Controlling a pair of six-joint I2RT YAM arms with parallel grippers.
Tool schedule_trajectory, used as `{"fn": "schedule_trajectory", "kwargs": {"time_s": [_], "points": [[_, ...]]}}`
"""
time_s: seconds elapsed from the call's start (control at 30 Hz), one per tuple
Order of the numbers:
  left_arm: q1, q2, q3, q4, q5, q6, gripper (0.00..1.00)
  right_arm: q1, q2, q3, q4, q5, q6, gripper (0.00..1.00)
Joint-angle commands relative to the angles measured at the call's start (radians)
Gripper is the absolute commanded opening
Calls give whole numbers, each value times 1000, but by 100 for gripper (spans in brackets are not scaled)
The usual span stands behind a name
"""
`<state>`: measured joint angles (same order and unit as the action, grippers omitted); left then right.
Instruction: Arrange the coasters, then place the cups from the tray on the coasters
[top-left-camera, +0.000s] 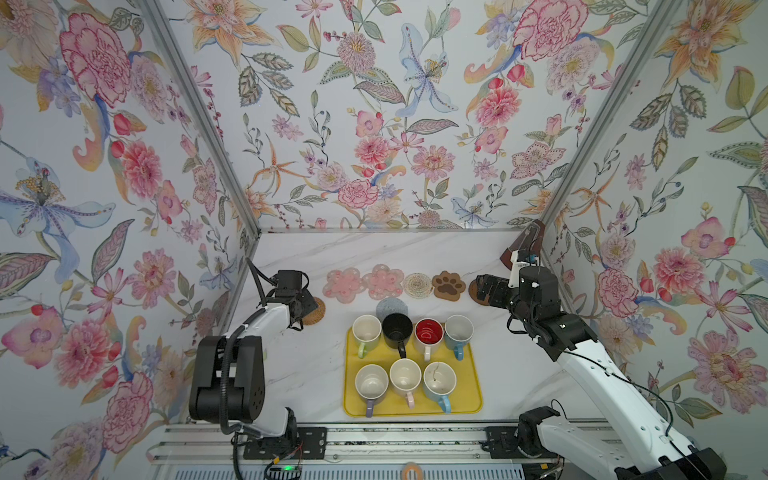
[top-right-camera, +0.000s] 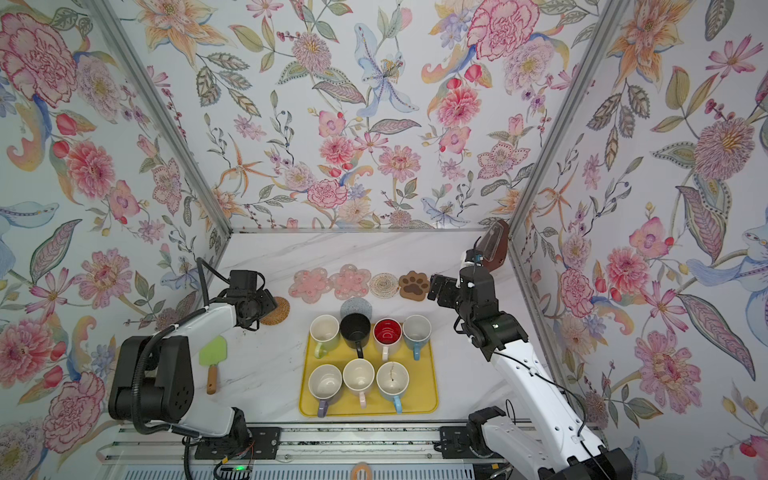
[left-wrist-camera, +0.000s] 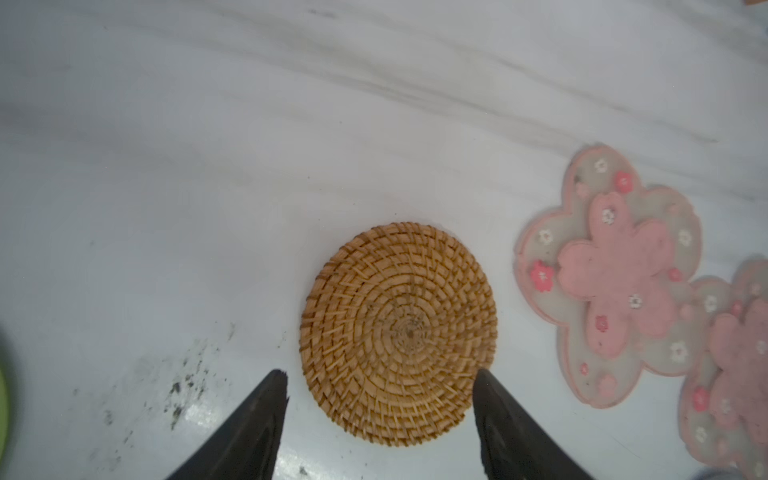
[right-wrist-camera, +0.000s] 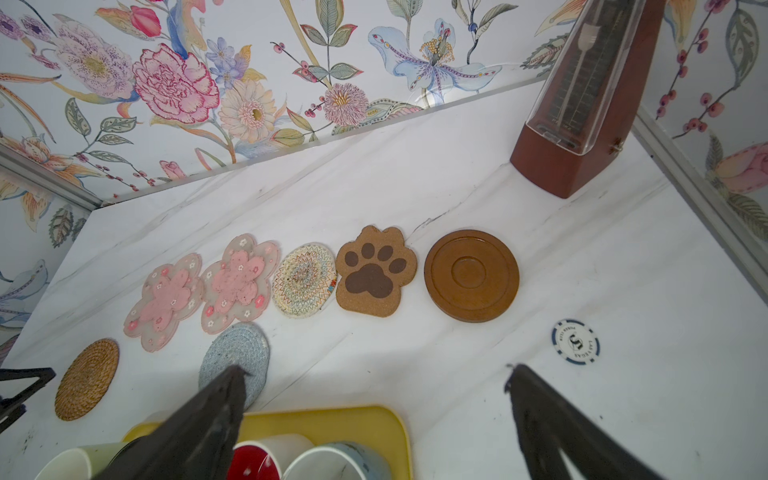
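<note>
On the yellow tray (top-left-camera: 471, 384) stand several cups, among them a light green one (top-left-camera: 366, 330), a black one (top-left-camera: 397, 328) and one red inside (top-left-camera: 429, 332). Behind the tray lie two pink flower coasters (top-left-camera: 344, 284) (top-left-camera: 383, 281), a beige woven one (top-left-camera: 417, 284), a paw-print one (top-left-camera: 449, 286) and a dark wooden one (right-wrist-camera: 471, 275). A grey coaster (top-left-camera: 391, 308) touches the tray's back edge. My left gripper (left-wrist-camera: 382, 374) is open, its fingertips straddling the tan rattan coaster (left-wrist-camera: 399, 332), which lies flat. My right gripper (right-wrist-camera: 374, 368) hangs wide open and empty near the wooden coaster.
A brown metronome (right-wrist-camera: 582, 104) stands in the back right corner. A blue and white poker chip (right-wrist-camera: 575, 341) lies on the table right of the wooden coaster. A green spatula with a wooden handle (top-right-camera: 213, 351) lies at the left. Floral walls close in three sides.
</note>
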<state>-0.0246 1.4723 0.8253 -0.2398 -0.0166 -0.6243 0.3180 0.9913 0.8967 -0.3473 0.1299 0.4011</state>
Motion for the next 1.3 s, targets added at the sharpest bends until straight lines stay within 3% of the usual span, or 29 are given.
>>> {"fn": "schedule_trajectory", "kwargs": {"time_s": [0.0,0.2,0.43,0.67,1.27], "points": [[-8,-60,-49,-43,27,5,73,-4,5,-20,-2,-10,16,99],[-66,-72,-96,-17,17,-34,73,-5,3,-24,-2,-17,23,99],[-100,17,-82,29,19,-52,73,-3,-10,-20,-12,-19,29,99],[-99,138,-30,50,18,-57,72,-4,-34,-25,-27,-6,31,99],[-20,265,46,54,36,-53,72,-11,-59,-22,-45,10,15,99]]}}
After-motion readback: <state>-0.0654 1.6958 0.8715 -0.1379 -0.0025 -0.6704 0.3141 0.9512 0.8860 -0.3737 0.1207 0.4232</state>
